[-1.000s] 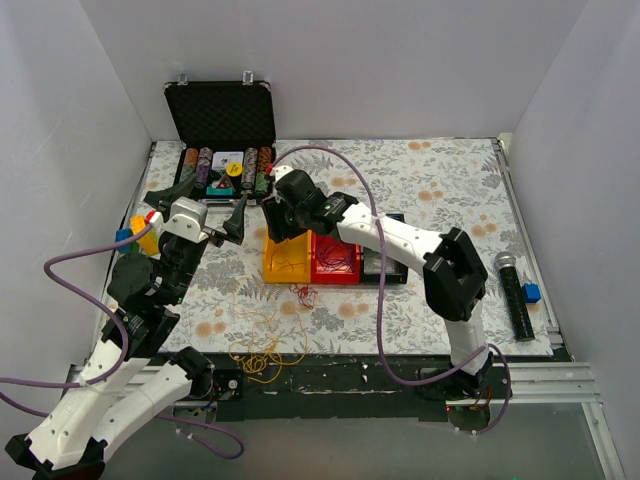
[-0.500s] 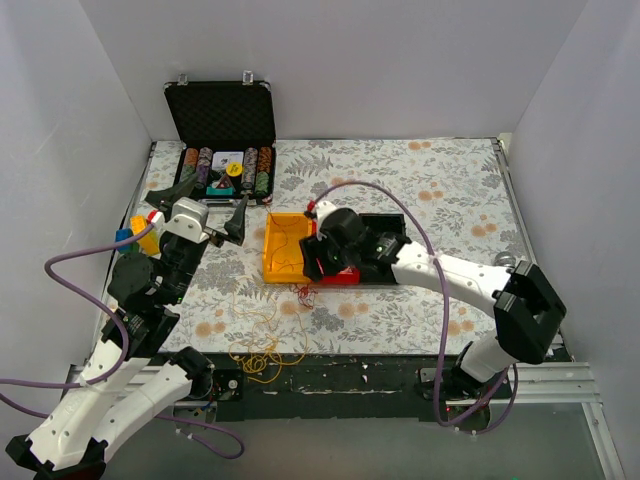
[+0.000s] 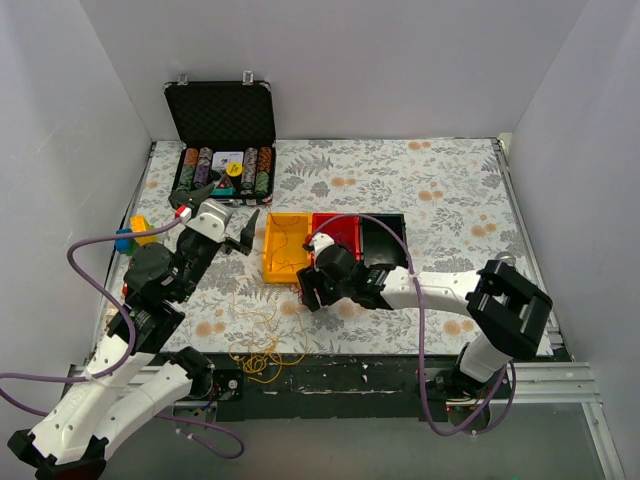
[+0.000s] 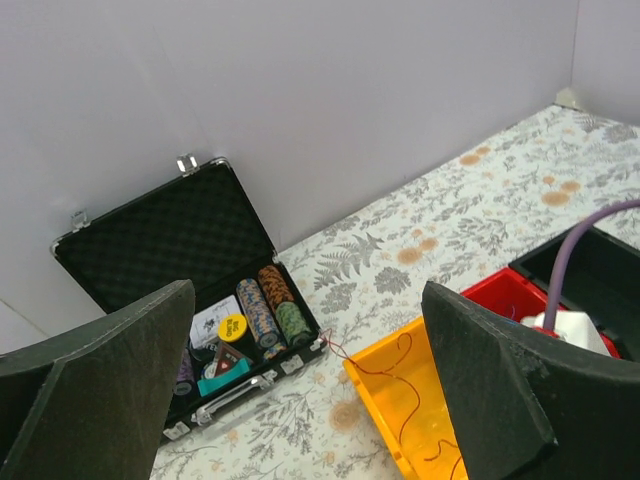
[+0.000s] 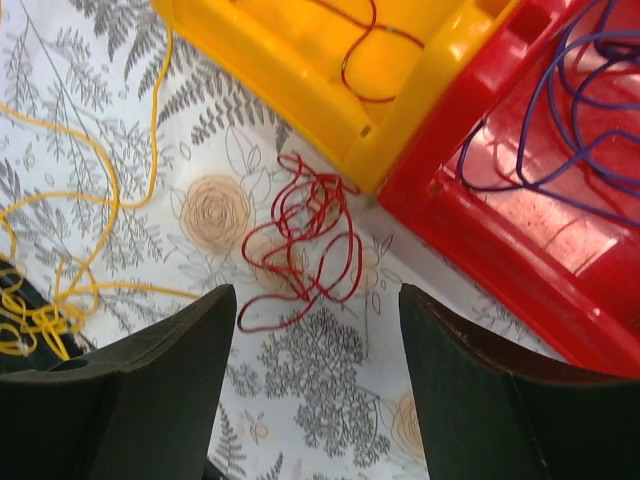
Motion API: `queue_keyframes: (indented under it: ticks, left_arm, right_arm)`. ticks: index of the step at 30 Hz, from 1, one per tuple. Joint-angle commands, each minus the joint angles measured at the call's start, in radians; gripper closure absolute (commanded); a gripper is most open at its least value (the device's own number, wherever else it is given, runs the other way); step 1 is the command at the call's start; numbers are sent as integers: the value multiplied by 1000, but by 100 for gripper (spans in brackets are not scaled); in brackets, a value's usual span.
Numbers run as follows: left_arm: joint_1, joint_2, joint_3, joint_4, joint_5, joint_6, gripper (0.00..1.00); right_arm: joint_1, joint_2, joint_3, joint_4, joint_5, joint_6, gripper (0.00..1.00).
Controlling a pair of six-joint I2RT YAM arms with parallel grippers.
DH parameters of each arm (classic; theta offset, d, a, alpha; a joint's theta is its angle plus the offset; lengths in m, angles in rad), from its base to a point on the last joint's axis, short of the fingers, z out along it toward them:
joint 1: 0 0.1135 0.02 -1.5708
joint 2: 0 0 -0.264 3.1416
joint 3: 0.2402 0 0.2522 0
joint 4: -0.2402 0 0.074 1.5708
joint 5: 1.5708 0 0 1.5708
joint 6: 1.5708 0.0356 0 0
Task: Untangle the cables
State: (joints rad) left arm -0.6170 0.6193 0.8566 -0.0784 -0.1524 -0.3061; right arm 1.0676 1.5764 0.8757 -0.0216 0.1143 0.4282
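Observation:
A small clump of red cable [image 5: 300, 235] lies on the flowered cloth just in front of the yellow bin [image 3: 284, 250]; it also shows in the top view [image 3: 304, 296]. My right gripper [image 5: 315, 390] is open and empty, hovering low over the cloth with the clump just beyond its fingertips [image 3: 308, 290]. Loose yellow cables [image 3: 256, 350] curl at the near edge [image 5: 60, 300]. A dark red wire [image 4: 400, 400] lies in the yellow bin [image 5: 330, 60]. Purple wires [image 5: 570, 130] lie in the red bin [image 3: 336, 232]. My left gripper [image 3: 216, 210] is open and empty, held high [image 4: 310, 400].
A black bin [image 3: 386, 236] stands right of the red one. An open black case of poker chips [image 3: 222, 150] sits at the back left [image 4: 230, 330]. Blue and yellow blocks [image 3: 134, 236] lie at the left edge. Lilac hoses loop round both arms.
My right arm has swung from over the bins toward the near side and come down over the red clump. My left gripper has shifted slightly to the right.

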Motion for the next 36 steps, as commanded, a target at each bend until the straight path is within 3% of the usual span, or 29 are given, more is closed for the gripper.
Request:
queue_keyframes:
  ticks: [1, 4, 6, 8, 9, 10, 16, 24, 25, 27, 30, 36]
  left_arm:
    - [3, 0, -4, -73, 28, 35, 2]
    - [3, -3, -11, -96, 37, 42, 2]
    - [3, -6, -22, -95, 34, 45, 2]
    - [3, -7, -30, -87, 18, 48, 2]
    - [3, -7, -31, -83, 5, 50, 2]
    - [3, -9, -33, -74, -4, 50, 2]
    - [3, -12, -45, -44, -15, 48, 2]
    - [3, -7, -22, -66, -13, 50, 2]
    - [5, -7, -18, -72, -13, 51, 2]
    - [3, -7, -13, -83, -12, 51, 2]
    - [3, -13, -16, -90, -10, 52, 2]
    - [3, -21, -42, -100, -3, 45, 2]
  right_arm:
    - [11, 57, 11, 158, 68, 27, 28]
    - [12, 102, 31, 150, 82, 40, 39]
    - [14, 111, 31, 155, 84, 41, 58]
    - [15, 93, 40, 138, 94, 32, 87]
    - [20, 70, 49, 129, 102, 15, 96]
    - [26, 39, 55, 126, 111, 0, 99]
    - [19, -33, 218, 45, 160, -129, 99]
    - [-63, 167, 457, -41, 147, -192, 99]
    - [-70, 213, 492, -66, 147, -193, 94]
    - [-78, 250, 538, -95, 148, -203, 73]
    - [-78, 219, 539, -80, 134, -216, 49]
    - [-66, 41, 405, -5, 117, -224, 33]
